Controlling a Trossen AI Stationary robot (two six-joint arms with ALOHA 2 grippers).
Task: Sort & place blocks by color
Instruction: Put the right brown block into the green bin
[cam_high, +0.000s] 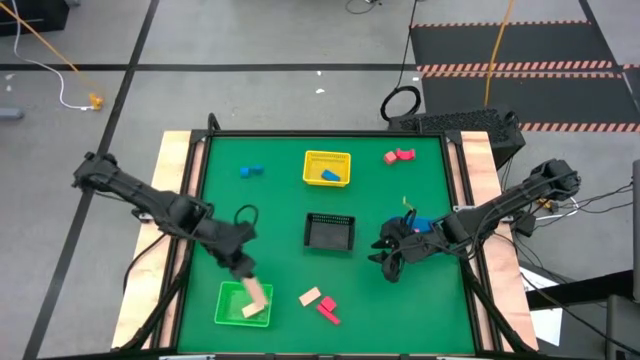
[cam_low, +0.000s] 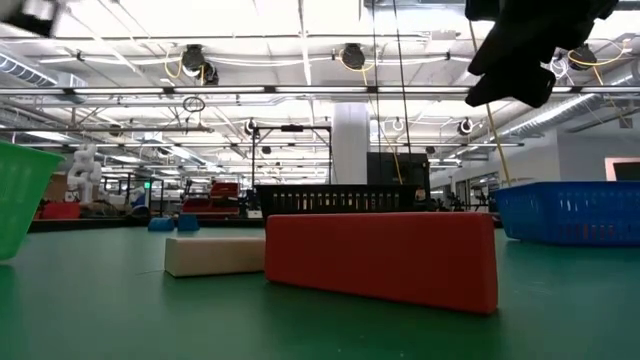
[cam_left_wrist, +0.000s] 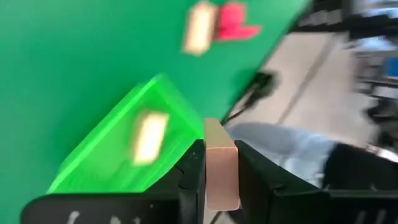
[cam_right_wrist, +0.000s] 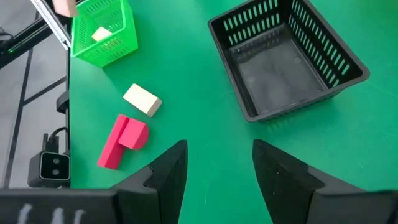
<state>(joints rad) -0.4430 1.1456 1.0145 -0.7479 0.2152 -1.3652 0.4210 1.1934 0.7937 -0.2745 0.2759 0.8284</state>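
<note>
Sorting is partly complete. The desk (cam_high: 280, 205) carries four baskets. The blue basket (cam_high: 420, 224) lies beside the right fingers (cam_high: 388, 262), which stand apart and empty above the desk. The black basket (cam_high: 330, 231), ahead of the right fingers, is empty. The yellow basket (cam_high: 327, 167) holds one blue block (cam_high: 331, 176). The green basket (cam_high: 241, 304), directly below the left fingers (cam_high: 252, 285), holds one tan block (cam_high: 252, 311); the left fingers are clamped on a second tan block (cam_left_wrist: 221, 165). Remaining on the desk: a tan block (cam_right_wrist: 142, 99) close to two red blocks (cam_right_wrist: 122, 140) near the left fingers, two blue blocks (cam_high: 250, 171) and red blocks (cam_high: 399, 155) well apart from both.
</note>
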